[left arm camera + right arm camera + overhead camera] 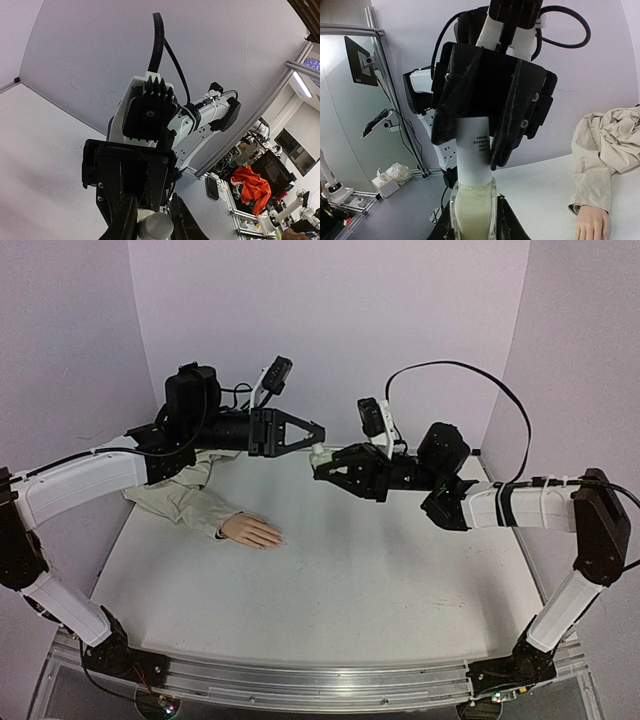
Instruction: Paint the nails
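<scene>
A small nail polish bottle (320, 451) is held in the air between both grippers, above the back of the table. My right gripper (323, 466) is shut on its pale glass body (472, 207). My left gripper (318, 438) is shut on its white cap (475, 147), whose end shows between my left fingers (155, 227). The peach mannequin hand (252, 531) lies palm down on the table at the left, with a beige sleeve (180, 495). It is well below and to the left of the bottle. Its nails are too small to make out. The hand also shows in the right wrist view (590, 223).
The white table (380, 570) is walled by pale panels at the back and sides. The crumpled sleeve fabric (605, 145) spreads toward the back left corner. An aluminium rail (320, 680) runs along the near edge.
</scene>
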